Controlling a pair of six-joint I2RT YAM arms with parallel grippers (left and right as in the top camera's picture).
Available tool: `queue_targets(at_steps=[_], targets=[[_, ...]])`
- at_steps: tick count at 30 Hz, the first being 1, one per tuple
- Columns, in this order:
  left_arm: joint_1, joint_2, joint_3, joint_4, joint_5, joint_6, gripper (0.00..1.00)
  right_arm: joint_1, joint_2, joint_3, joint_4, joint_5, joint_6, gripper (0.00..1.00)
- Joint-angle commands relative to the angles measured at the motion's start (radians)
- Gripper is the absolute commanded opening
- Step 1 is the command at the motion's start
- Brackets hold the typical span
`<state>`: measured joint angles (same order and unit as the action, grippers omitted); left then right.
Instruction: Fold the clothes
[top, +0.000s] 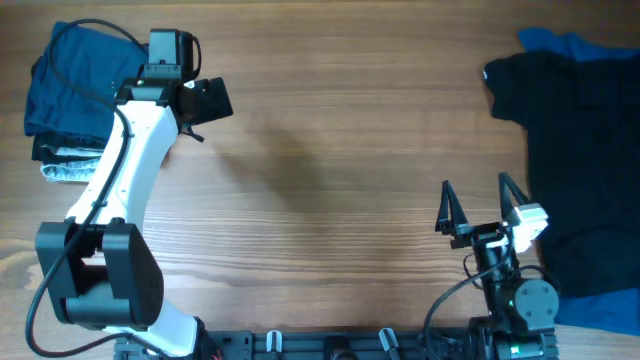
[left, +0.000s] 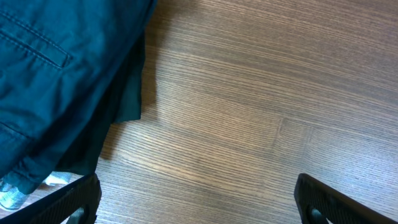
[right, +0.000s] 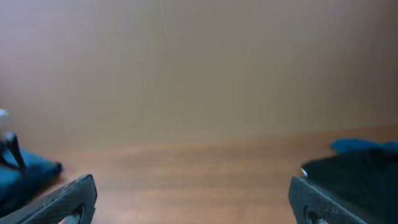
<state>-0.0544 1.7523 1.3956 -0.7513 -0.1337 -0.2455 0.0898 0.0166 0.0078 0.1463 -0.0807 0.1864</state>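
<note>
A folded pile of clothes lies at the table's far left, with a navy-blue garment (top: 70, 80) on top and light grey fabric (top: 65, 170) under it. In the left wrist view the navy garment (left: 56, 74) fills the upper left over a darker layer (left: 121, 106). My left gripper (top: 208, 100) (left: 196, 202) hovers just right of this pile, open, over bare wood. A black garment (top: 580, 170) (right: 354, 171) lies spread at the right over brighter blue fabric (top: 560, 42). My right gripper (top: 480, 205) (right: 193, 202) is open and empty, just left of the black garment.
The wooden table (top: 340, 150) stretches between the two heaps. The left arm (top: 120, 190) reaches from its base at the front left up along the pile. The right arm's base (top: 520, 300) stands at the front edge next to the black garment's hem.
</note>
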Motion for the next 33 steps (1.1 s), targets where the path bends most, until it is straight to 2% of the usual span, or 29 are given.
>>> queue_targets(at_steps=[1,4,33], targets=[[0.000,-0.004,-0.003,0.003,-0.006,-0.002,1.00,-0.005,-0.013,-0.003,-0.062,0.010,-0.104,1.00],[0.000,-0.004,-0.002,0.003,-0.006,-0.002,1.00,-0.005,-0.013,-0.003,-0.143,0.013,-0.107,0.99],[0.000,-0.004,-0.003,0.003,-0.006,-0.002,1.00,-0.005,-0.012,-0.003,-0.144,0.014,-0.107,0.99]])
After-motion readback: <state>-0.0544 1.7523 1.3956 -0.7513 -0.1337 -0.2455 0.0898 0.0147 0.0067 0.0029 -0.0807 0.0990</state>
